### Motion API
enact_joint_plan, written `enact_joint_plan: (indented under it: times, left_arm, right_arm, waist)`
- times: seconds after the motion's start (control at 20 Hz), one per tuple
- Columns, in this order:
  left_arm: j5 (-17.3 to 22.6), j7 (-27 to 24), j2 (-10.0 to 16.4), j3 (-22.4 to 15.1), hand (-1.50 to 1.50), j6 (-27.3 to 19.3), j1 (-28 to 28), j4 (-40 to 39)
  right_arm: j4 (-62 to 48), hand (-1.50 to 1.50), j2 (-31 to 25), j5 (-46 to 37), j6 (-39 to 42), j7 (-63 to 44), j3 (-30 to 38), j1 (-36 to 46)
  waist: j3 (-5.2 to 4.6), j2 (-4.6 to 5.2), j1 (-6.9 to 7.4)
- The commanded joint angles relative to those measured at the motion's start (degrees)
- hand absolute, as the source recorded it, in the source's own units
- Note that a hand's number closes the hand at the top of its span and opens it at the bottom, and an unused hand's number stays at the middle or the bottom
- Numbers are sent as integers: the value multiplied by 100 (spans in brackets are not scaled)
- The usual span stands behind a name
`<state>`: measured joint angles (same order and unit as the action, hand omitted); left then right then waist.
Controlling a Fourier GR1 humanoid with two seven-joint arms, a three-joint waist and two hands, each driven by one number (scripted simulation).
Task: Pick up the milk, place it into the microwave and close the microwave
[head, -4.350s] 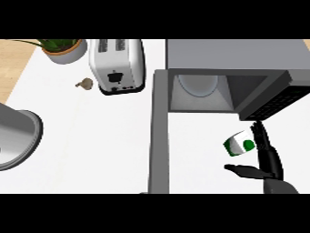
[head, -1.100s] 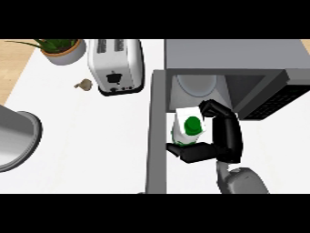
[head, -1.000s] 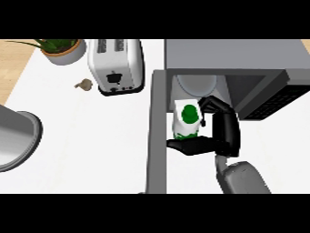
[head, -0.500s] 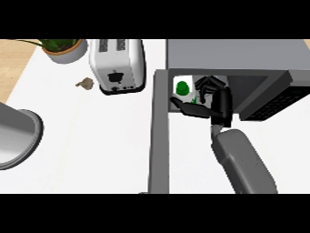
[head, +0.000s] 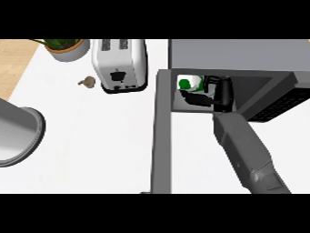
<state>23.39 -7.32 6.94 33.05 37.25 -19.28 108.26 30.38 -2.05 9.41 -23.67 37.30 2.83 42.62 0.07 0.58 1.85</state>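
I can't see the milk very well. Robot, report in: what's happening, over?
Right hand shut on milk, inside microwave. Left hand not in view. Door open, nothing seen in the way.

Matt grey microwave [head: 237, 54], glossy metal toaster [head: 122, 63], smooth white counter [head: 97, 136].

The right forearm [head: 246, 152] comes up from the lower edge, grey and stretched long, slanting leftward. At its end, the right hand [head: 216, 94] has fingers and thumb curled round the milk [head: 187, 83].
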Motion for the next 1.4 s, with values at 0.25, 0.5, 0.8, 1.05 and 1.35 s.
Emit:
enact_joint_plan:
  times: [0.25,0.5,0.8,1.05,1.35]
  left_arm:
    - [-242,-246,158,86,-150,70,417,-728]
    - [-39,-67,186,6,-150,137,398,-572]
    - [-40,-147,286,80,-150,189,448,-599]
    - [-188,-102,255,-39,-150,79,635,-595]
    - [-173,-142,274,-117,-150,207,681,-656]
  right_arm:
    - [-1420,150,-267,-259,-448,618,354,1135]
    - [-1873,150,-280,-848,-1502,678,-7,1458]
    - [-2293,150,-411,-1207,-2499,515,-154,1750]
    - [-2436,150,-567,-1114,-2680,209,30,1974]
    - [-2504,150,-830,-1019,-2618,324,207,1665]
  waist:
    - [-4,36,62]
    - [-5,59,149]
    - [0,108,298]
    - [6,157,339]
    - [12,213,409]
